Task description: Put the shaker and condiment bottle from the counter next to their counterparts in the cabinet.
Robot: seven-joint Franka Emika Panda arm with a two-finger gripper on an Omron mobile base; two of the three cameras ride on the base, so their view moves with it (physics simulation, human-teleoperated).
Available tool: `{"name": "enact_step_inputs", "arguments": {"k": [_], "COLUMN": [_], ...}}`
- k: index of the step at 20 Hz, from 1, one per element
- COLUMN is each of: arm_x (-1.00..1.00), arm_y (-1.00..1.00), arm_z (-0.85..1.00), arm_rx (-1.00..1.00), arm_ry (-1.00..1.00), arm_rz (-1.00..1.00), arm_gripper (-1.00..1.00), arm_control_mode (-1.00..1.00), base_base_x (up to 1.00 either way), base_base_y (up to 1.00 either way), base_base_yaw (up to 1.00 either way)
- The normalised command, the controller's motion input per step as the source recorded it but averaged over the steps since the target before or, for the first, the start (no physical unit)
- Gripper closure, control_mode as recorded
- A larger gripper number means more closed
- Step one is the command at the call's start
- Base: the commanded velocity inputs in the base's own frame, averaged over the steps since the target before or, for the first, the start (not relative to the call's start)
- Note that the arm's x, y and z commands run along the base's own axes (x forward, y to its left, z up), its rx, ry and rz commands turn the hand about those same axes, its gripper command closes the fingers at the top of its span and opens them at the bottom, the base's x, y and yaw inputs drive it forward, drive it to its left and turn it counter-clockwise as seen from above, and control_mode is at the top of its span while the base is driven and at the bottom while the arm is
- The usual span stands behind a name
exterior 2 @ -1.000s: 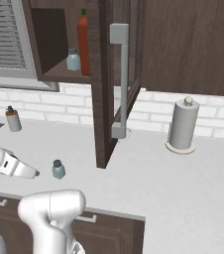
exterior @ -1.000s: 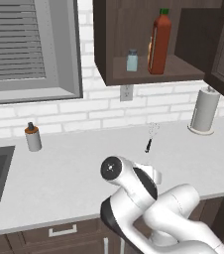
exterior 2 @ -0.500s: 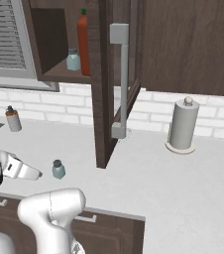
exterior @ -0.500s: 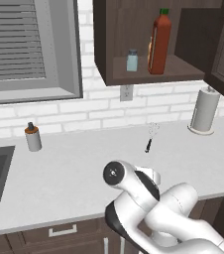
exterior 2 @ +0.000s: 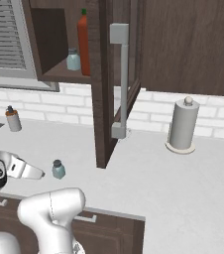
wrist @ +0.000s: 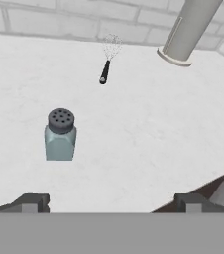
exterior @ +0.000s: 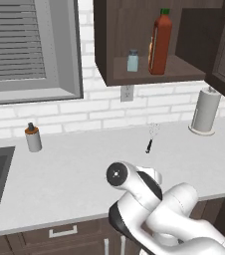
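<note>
two shakers [exterior 2: 58, 169] [exterior: 133, 61], one red bottle [exterior: 160, 43], one whisk [wrist: 107, 63], one paper towel roll [exterior 2: 183, 124], one pump dispenser [exterior: 33, 137].

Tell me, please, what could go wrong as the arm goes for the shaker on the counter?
1. The shaker stands left of centre between the open gripper fingertips, so a straight approach may clip and topple it.
2. It stands near the counter front edge; a knock could send it off.
3. The open cabinet door hangs close by; lifting to the shelf may strike it.
</note>
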Motion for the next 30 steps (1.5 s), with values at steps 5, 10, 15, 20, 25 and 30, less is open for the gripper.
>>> {"name": "enact_step_inputs", "arguments": {"k": [5,10,15,20,25,30], "arm_x": [0.17,0.23,0.08,0.27,0.38,0.06], "arm_y": [-0.13,0.0,0.0,-0.08,-0.08,-0.01], "arm_z": [-0.07,-0.11,-0.21,-0.26,-0.33,-0.24], "arm_rx": [0.01,0.03,0.01,0.04,0.16,0.12], "arm_ry": [-0.03,0.0,0.0,0.0,0.0,0.0], "arm_rz": [0.05,0.07,0.05,0.0,-0.04,-0.01], "arm_gripper": [-1.0,-1.0,-1.0,-1.0,-1.0,-1.0], "arm_control_mode": [-1.0,-1.0,-1.0,-1.0,-1.0,-1.0], "base_base_x": [0.0,0.0,0.0,0.0,0.0,0.0], "base_base_y": [0.0,0.0,0.0,0.0,0.0,0.0], "base_base_yaw": [0.0,0.0,0.0,0.0,0.0,0.0]}}
